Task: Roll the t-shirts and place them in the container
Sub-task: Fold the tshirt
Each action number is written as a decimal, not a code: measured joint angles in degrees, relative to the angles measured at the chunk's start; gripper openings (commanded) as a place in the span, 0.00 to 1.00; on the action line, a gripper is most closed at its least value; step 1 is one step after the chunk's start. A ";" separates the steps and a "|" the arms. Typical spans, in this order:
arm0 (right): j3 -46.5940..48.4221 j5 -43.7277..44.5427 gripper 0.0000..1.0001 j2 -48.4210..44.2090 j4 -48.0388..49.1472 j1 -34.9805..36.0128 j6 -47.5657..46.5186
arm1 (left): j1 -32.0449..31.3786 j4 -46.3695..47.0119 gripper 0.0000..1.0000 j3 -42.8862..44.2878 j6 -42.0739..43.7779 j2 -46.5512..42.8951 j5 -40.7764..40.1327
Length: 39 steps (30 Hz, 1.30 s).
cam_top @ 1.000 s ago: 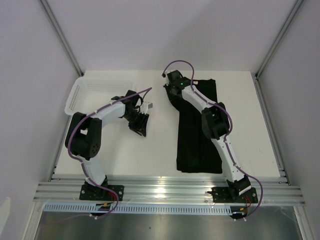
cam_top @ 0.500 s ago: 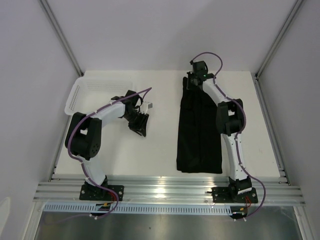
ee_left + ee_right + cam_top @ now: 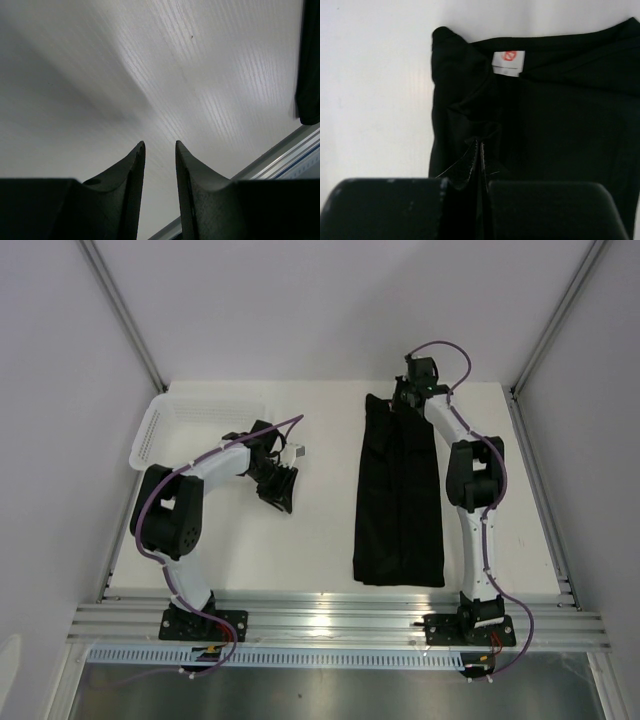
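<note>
From above, the black t-shirt (image 3: 400, 490) lies as a long folded strip on the counter (image 3: 320, 540), well right of the basket (image 3: 165, 425). The right pincer (image 3: 403, 403) is at its far end, which lay skewed toward the basket a second ago. Left wrist: left pincer (image 3: 160, 145) half-open, empty. Right wrist: closed tips pinch puckered cloth near the label (image 3: 508, 62)

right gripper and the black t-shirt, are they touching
Touching. The right wrist view shows the right gripper shut on a bunched fold of the t-shirt, with cloth puckering toward its tips.
</note>
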 measured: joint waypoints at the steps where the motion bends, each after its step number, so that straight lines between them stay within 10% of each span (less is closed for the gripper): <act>1: -0.17 0.00 0.00 0.00 -0.04 -0.42 0.00 | 0.00 0.00 0.34 0.00 0.00 0.00 0.00; 27: 6.93 -2.69 0.00 7.76 -0.13 4.02 1.55 | 0.11 0.00 0.34 0.00 0.42 0.00 -0.02; 39: 6.95 2.23 0.40 7.91 -0.92 2.91 1.68 | 0.13 -0.02 0.35 0.00 0.42 0.02 -0.02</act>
